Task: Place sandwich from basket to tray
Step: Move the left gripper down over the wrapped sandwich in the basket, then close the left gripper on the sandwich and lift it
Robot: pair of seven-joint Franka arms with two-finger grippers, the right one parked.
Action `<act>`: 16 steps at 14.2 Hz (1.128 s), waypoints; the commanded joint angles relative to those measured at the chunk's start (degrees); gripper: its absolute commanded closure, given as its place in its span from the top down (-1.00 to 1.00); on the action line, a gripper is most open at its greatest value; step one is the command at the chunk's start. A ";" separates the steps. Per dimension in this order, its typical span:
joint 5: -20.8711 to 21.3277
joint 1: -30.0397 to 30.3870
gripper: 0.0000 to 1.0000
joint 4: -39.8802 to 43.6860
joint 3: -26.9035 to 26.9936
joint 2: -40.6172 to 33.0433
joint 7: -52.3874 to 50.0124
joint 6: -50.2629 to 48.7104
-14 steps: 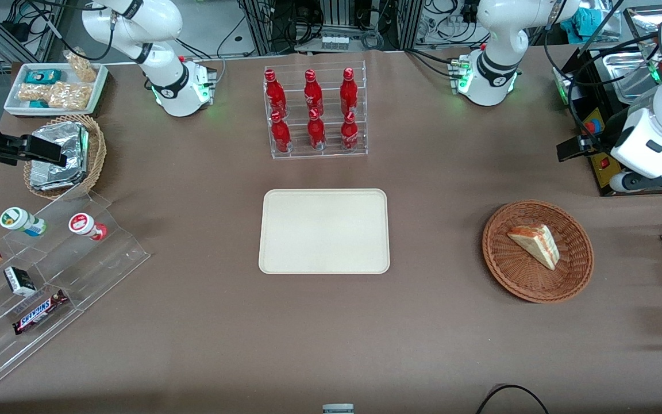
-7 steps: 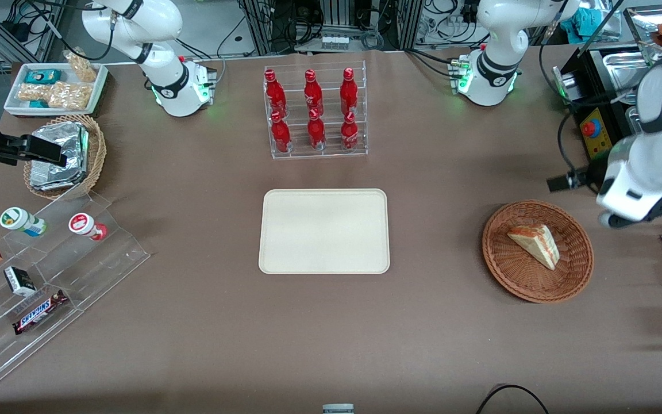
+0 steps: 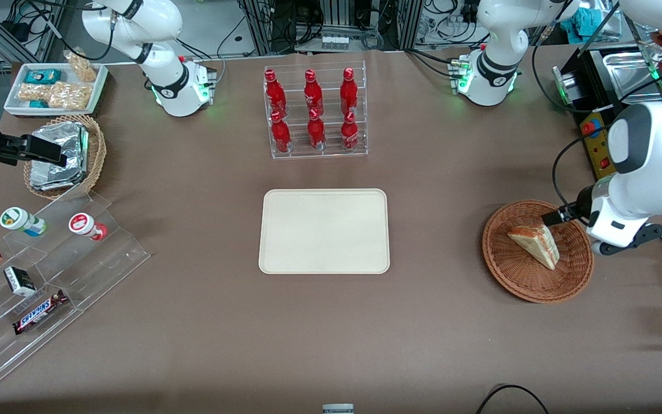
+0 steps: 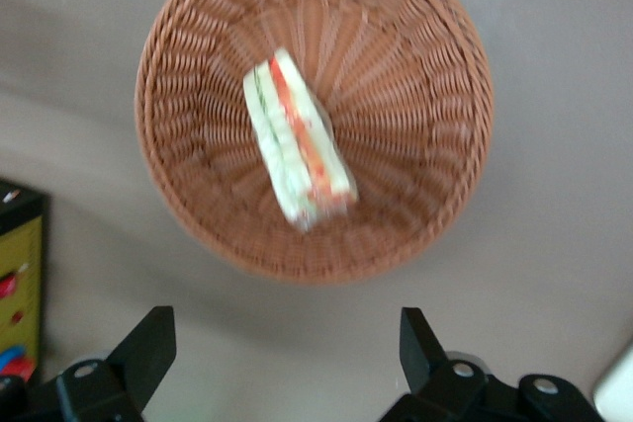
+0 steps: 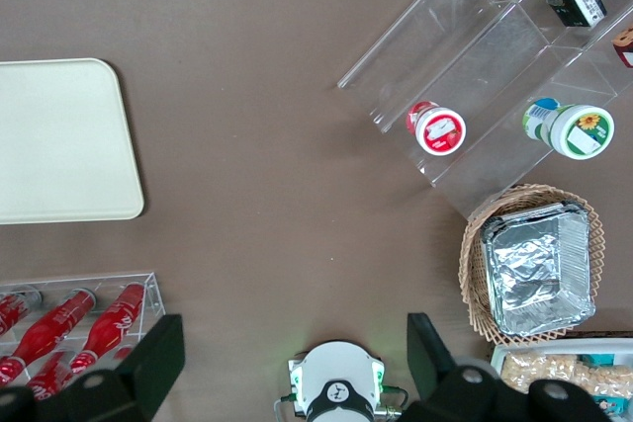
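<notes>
Gripper (image 4: 282, 343) of the working left arm hangs above the basket's (image 3: 515, 276) edge at the working arm's end of the table, its 2 fingers (image 4: 148, 343) spread wide and holding nothing, as the wrist view shows. From the front the fingers themselves are visible beyond the arm's white wrist housing, which overlaps the basket rim.

Running across the front view from the parked arm's end: a light wicker basket of foil trays (image 3: 58, 155), a clear stepped rack (image 3: 49, 276) with 2 small cups and a Snickers bar, then a clear stand with 6 red bottles (image 3: 314, 109) set farther from the camera than the tray (image 3: 324, 231).

That cream tray sits bare at mid-table, well apart from the basket. The sandwich (image 3: 535, 244), a triangular wedge with white bread and red-orange and green layers, lies on its side near the middle of the reddish-brown basket, untouched.

Progress, judged from this: only the approach is under way. Descent onto the wedge, the grasp, the lift, the carry to the tray and the release all remain.
</notes>
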 commanded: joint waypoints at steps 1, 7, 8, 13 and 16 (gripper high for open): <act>0.75 0.36 1.00 -6.67 0.54 -1.28 -1.04 8.94; 0.75 0.27 1.00 -14.94 0.63 1.62 -5.00 26.53; 0.75 0.27 1.00 -15.82 0.63 2.32 -5.09 28.47; 0.75 0.36 1.00 -17.85 1.24 5.66 -5.09 34.10; 0.67 0.36 1.00 -18.29 2.48 5.93 -5.18 34.37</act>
